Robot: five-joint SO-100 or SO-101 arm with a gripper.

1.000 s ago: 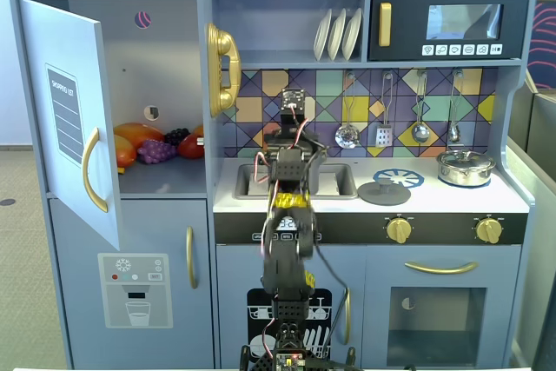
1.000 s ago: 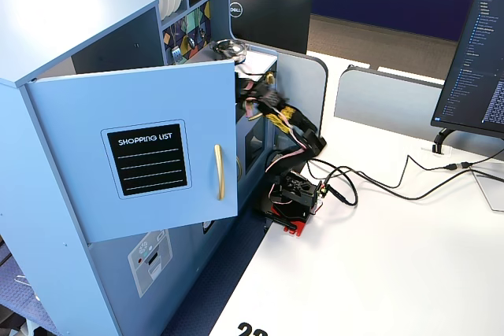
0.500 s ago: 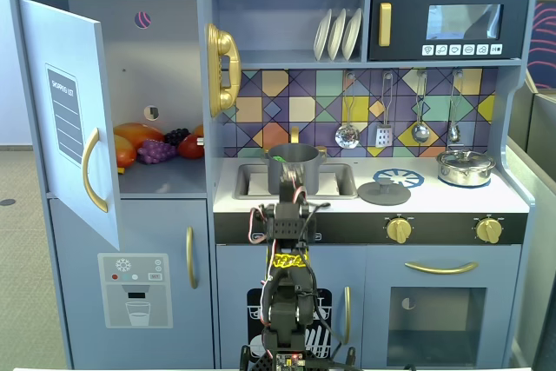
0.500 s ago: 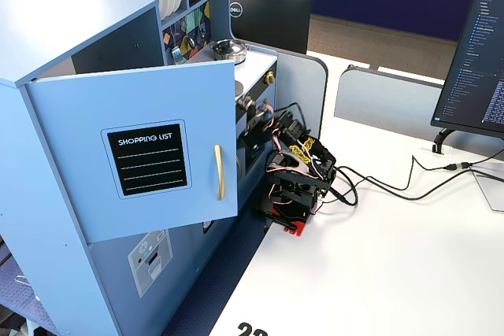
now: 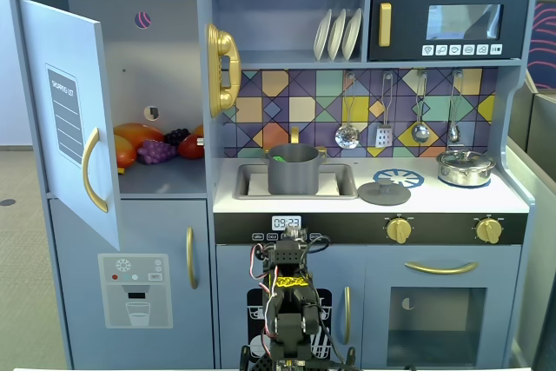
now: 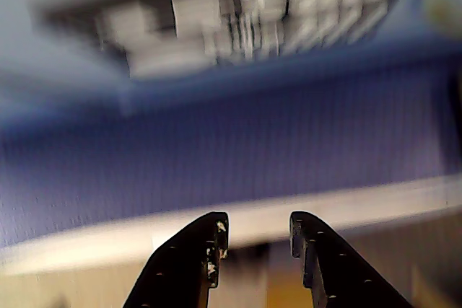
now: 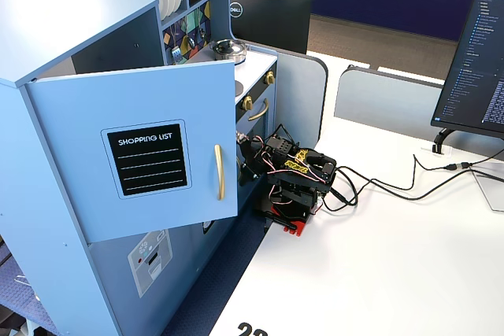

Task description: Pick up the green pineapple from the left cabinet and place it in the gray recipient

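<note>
The left cabinet (image 5: 165, 84) stands with its door (image 5: 74, 119) swung open; the door also shows in a fixed view (image 7: 142, 155). Orange-red fruits (image 5: 130, 141) and a purple grape bunch (image 5: 156, 151) lie on its shelf. The gray recipient (image 5: 293, 171) stands in the sink, and a small bit of green (image 5: 278, 159) shows just inside its rim; I cannot tell if this is the green pineapple. My arm (image 5: 288, 288) is folded low in front of the kitchen, also seen from the side (image 7: 298, 172). In the wrist view my gripper (image 6: 256, 225) is open and empty.
A gray lid (image 5: 384, 192) lies on the counter beside the sink (image 5: 343, 182). A shiny steel lidded pot (image 5: 466, 167) sits on the right burner. Utensils (image 5: 382, 115) hang on the back wall. A monitor (image 7: 476, 60) and cables (image 7: 394, 186) are on the white desk.
</note>
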